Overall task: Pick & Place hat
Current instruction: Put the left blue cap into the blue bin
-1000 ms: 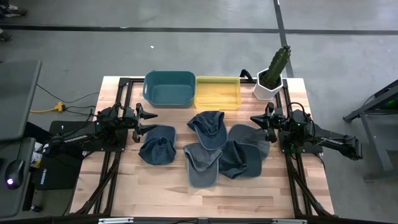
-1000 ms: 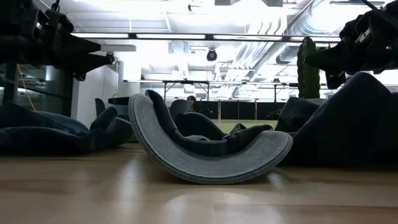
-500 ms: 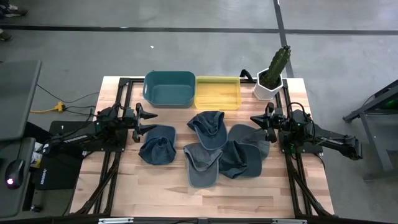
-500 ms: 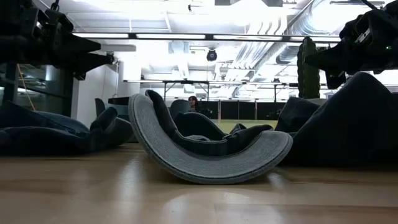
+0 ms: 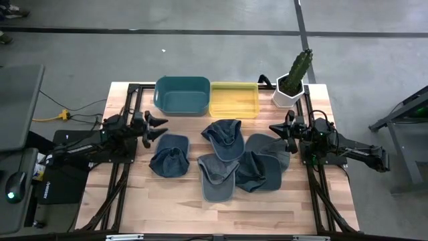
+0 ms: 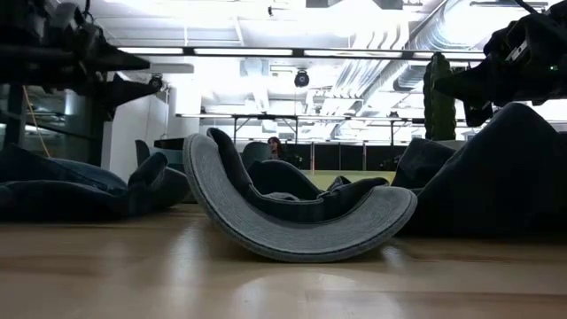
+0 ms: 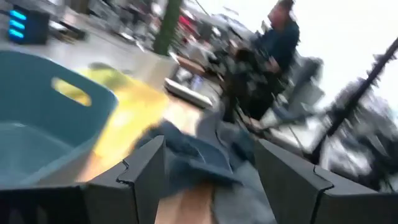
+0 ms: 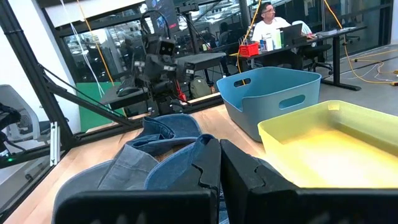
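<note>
From above, near the teal plastic bin (image 5: 182, 94), the left gripper (image 5: 159, 125) is hovering, jaws apart, beside a crumpled dark blue cloth cap (image 5: 168, 155). Right gripper (image 5: 275, 130), jaws together, is waiting. Wrist view: approach likely beginning; the left gripper is rising.

Table (image 5: 167, 194) is light natural wood with a black frame. Up top there's a teal bin (image 5: 182, 94) next to a bright yellow bin (image 5: 234, 99). The hats are all muted: dark blue cap (image 5: 168, 155) at left, denim-blue cap (image 5: 224, 137), a grey cap (image 5: 217, 176) lower centre. Green cactus (image 5: 298, 65) sits in a white pot (image 5: 286, 94), upper right.
</note>
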`<state>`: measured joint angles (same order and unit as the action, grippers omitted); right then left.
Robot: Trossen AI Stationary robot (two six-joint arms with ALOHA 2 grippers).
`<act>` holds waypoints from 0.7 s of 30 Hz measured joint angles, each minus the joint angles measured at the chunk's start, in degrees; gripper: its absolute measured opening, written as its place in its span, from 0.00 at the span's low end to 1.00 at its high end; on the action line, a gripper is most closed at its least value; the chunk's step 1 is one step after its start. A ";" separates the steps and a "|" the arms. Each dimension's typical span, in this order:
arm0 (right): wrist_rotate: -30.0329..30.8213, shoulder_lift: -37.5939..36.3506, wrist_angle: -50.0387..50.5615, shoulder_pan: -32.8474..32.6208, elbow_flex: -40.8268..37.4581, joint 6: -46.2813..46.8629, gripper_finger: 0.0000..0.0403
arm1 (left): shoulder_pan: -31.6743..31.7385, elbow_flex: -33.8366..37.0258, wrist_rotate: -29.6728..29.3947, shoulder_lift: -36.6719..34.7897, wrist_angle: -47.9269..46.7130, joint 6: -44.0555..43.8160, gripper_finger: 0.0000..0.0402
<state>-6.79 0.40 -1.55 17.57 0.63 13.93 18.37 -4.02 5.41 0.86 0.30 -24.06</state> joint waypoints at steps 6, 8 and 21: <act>0.01 0.00 -0.01 0.01 0.00 0.03 0.00 | 0.00 -4.85 -11.12 0.74 -9.24 -10.23 0.56; 0.01 0.00 -0.01 0.00 0.01 0.01 0.00 | 0.00 -7.21 -14.68 1.21 -14.53 -14.23 0.56; 0.01 0.01 -0.01 0.01 0.00 0.04 0.00 | 0.00 -22.22 -17.35 13.36 -34.12 -31.04 0.56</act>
<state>-6.78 0.42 -1.56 17.58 0.63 13.98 18.37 -26.24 -11.94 14.23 -33.82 -55.10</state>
